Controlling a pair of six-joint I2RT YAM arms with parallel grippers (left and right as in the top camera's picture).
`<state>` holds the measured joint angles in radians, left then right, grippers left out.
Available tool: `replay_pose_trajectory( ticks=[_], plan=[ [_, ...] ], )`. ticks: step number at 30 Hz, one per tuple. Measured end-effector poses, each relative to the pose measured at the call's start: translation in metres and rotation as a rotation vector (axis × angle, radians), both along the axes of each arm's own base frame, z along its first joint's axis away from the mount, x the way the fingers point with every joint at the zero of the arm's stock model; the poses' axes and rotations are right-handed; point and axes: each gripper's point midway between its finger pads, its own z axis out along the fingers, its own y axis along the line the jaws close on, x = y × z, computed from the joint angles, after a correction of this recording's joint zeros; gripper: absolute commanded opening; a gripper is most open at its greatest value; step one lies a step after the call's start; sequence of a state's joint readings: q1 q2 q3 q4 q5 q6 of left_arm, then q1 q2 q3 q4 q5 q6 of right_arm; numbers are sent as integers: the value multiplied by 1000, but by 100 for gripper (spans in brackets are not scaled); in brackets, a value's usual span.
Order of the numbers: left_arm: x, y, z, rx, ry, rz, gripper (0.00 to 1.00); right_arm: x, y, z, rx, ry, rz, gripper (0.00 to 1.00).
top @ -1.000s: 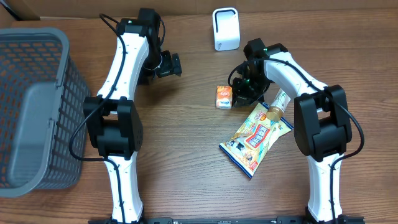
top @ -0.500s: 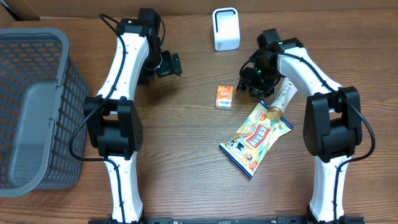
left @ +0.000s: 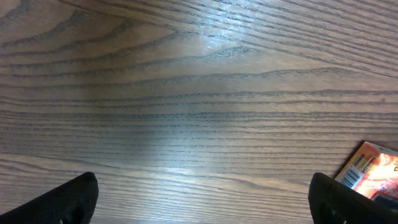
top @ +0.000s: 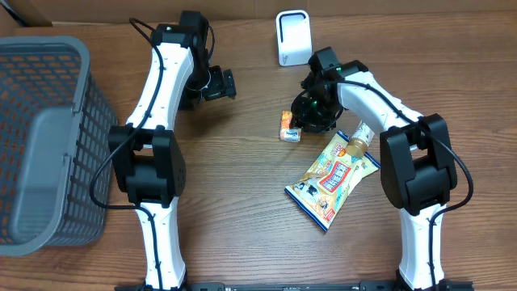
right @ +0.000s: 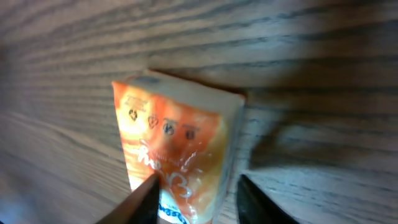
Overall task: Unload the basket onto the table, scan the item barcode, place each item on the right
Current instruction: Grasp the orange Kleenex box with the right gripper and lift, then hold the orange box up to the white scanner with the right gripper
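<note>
Right wrist view: small orange box [right: 177,155] lies flat on the table [right: 311,62], its near end between the 2 fingers of the right gripper [right: 202,199], the rest sticking out ahead of the tips. Jaws parted around it; can't tell if they're pinching. Left gripper [left: 205,199] wide open, raised well away from the box.

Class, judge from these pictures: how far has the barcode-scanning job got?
Done: nothing looks scanned; the small orange box lies on the table, away from the white scanner. In hand: the right gripper straddles the box; a firm grip is unclear. Left: lift it and show its barcode to the scanner.
</note>
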<state>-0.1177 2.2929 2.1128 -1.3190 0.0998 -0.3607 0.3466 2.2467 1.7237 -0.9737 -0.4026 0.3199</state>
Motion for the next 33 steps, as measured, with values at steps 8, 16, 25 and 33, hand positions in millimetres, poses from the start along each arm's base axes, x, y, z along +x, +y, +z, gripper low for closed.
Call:
replay_pose_trajectory(
  ticks=[8,16,25,33],
  plan=[
    [0,0,0,0,0,0,100,4,-5,-1,-16,-7,-18,10],
    [0,0,0,0,0,0,100,3,-5,-1,-15,-3,-23,4],
    [0,0,0,0,0,0,100,11,8,28,130,3,-3,4],
    [0,0,0,0,0,0,100,22,22,94,535,0,48,4]
  ],
)
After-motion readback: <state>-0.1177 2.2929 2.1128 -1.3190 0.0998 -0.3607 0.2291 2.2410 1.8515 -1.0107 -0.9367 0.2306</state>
